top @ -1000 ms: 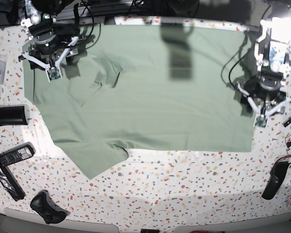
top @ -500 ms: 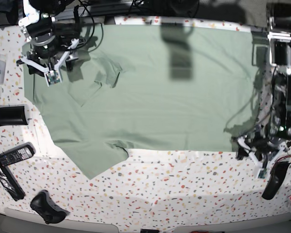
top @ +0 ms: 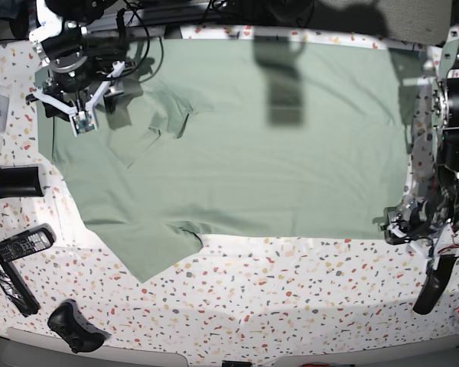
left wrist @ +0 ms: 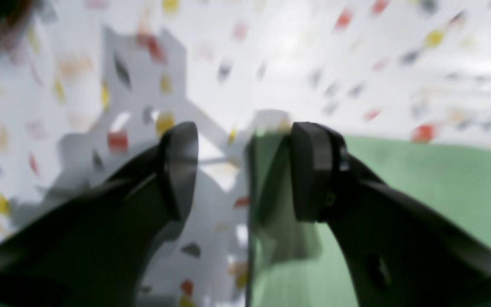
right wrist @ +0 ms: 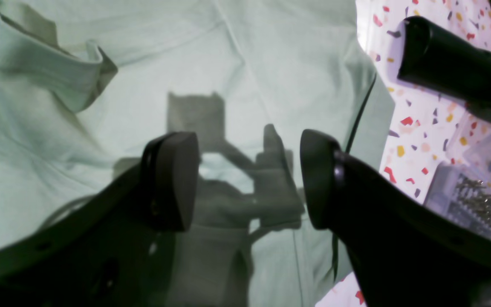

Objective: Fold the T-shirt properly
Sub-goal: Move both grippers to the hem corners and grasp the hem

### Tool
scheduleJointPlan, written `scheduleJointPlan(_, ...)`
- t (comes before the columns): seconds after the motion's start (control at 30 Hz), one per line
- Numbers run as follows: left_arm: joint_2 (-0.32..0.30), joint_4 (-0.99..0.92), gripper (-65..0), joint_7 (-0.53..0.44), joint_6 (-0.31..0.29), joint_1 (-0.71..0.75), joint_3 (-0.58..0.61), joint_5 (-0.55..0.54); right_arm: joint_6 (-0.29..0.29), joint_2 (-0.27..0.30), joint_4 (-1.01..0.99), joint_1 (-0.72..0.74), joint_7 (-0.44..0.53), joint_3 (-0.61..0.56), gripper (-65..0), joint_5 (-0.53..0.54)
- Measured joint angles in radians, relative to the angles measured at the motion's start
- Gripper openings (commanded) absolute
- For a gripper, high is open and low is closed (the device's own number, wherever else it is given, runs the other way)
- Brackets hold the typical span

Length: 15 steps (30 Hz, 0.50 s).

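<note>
Base view, near edge first: black game controller (top: 75, 327) lower left on the speckled surface (top: 291, 306), a black remote (top: 23, 245) and a long black strap-like item (top: 8, 279) just above it, a dark cylinder (top: 11, 182) at the left edge, a black oblong object (top: 434, 283) lower right. Left gripper (top: 413, 233) sits low at the right of the frame, right at the T-shirt (top: 245, 153) hem corner; in the left wrist view the left gripper (left wrist: 243, 170) has jaws spread, nothing between them, one finger (left wrist: 313, 170) over the green cloth, the other over bare surface, with the shirt's edge (left wrist: 420, 192) running up between the two. View is blurred, so I cannot tell whether the jaws touch the cloth. T-shirt lies spread flat over the middle and upper part of the surface, collar end at the frame's left, one sleeve pointing to the lower left. Right gripper (top: 80, 118) is upper left, over the shoulder area near the collar; right wrist view shows the right gripper (right wrist: 247, 179) with jaws spread and empty above the cloth, its shadow on the fabric, a bunched fold at upper left. A clear box of small parts (right wrist: 471, 200) sits at the right of that view, off the shirt, with a thin shadowed gap (right wrist: 358, 119) along the shirt's edge.
</note>
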Motion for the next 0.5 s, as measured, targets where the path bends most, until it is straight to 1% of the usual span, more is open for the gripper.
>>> scheduleJointPlan(0.03,-0.001,-0.019,-33.4,0.001,-0.007,-0.004,-0.003,-0.001,0.000,0.000,0.000,0.000,0.000,0.000,-28.6,0.000)
scheduleJointPlan(0.1,0.000,-0.036,-33.4,0.023,-0.069,-0.007,-0.003,-0.051,0.000,0.000,0.000,0.000,0.000,0.000,-28.6,0.000)
scheduleJointPlan(0.13,0.000,-0.037,-33.4,0.020,-0.085,0.002,-0.003,-0.089,0.000,0.000,0.000,0.000,0.000,0.000,-28.6,0.000)
scheduleJointPlan(0.17,-0.002,-0.037,-33.4,0.021,-0.122,0.010,-0.004,-0.128,0.000,0.000,0.000,0.000,0.001,0.000,-28.6,0.000)
scheduleJointPlan(0.2,-0.004,-0.037,-33.4,0.027,-0.147,0.016,-0.004,-0.156,0.000,0.000,0.000,0.000,0.001,0.000,-28.6,0.000)
scheduleJointPlan(0.23,-0.003,-0.037,-33.4,0.036,-0.158,0.019,-0.005,-0.160,0.000,0.000,0.000,0.000,0.004,0.000,-28.6,0.000)
scheduleJointPlan(0.33,0.009,-0.034,-33.5,0.092,-0.163,0.010,-0.005,-0.153,0.000,0.000,0.000,0.000,0.005,0.000,-28.6,0.000)
scheduleJointPlan(0.37,0.017,-0.033,-33.5,0.090,-0.167,0.008,-0.005,-0.149,0.000,0.000,0.000,0.000,0.011,0.000,-28.6,0.000)
scheduleJointPlan(0.5,0.035,-0.033,-38.6,0.101,-0.175,0.008,-0.005,-0.150,0.000,0.000,0.000,0.003,0.011,0.000,-28.6,0.000)
